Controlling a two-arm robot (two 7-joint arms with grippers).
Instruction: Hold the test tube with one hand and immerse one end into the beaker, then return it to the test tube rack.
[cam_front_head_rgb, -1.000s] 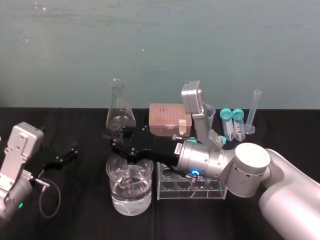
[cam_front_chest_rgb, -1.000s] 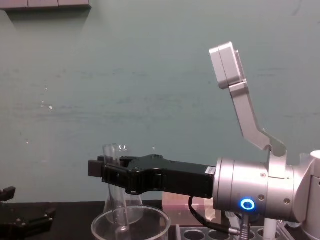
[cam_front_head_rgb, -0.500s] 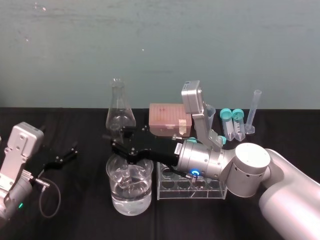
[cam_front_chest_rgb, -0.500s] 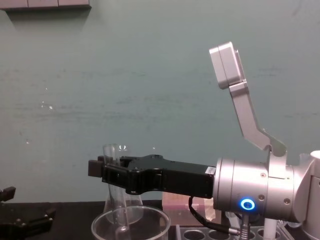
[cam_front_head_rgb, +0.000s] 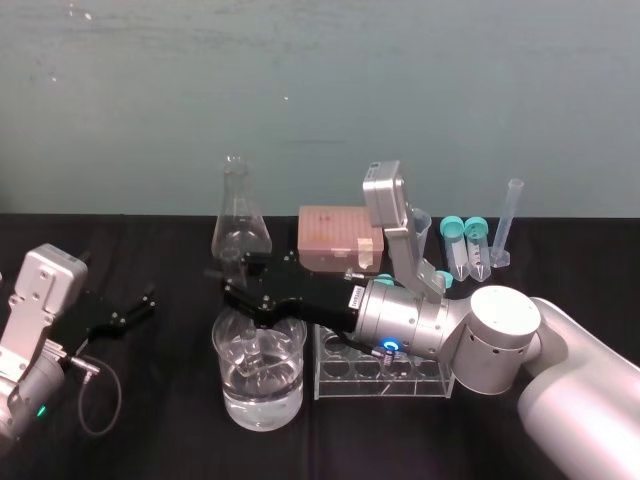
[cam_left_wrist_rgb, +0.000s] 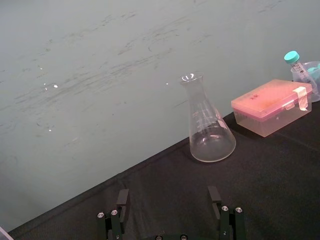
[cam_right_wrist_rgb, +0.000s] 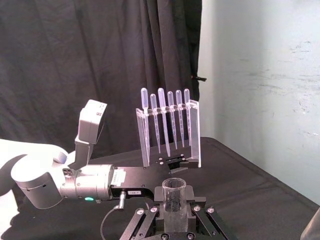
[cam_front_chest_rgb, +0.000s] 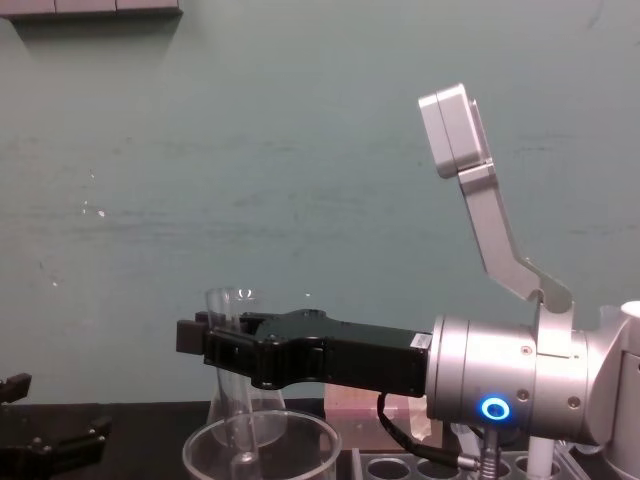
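Our black two-fingered right gripper (cam_front_head_rgb: 247, 298) is clamped on the long clear glass test tube (cam_right_wrist_rgb: 174, 196) near its mouth, upright, so the lower end dips inside the wide glass beaker (cam_front_head_rgb: 290, 400) left of the clear plastic rack (cam_front_head_rgb: 380, 377) — our left gripper (cam_left_wrist_rgb: 169, 202) sits spread, far left.

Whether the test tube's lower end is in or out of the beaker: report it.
In. Right gripper holds test tube upright, lower end below the beaker rim.

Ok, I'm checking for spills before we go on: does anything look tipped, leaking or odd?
Nothing stands out. The right pincer holds the test tube nearly upright, lower end in the beaker; no spill shows on the table. The left pincer sits open, parked at left.
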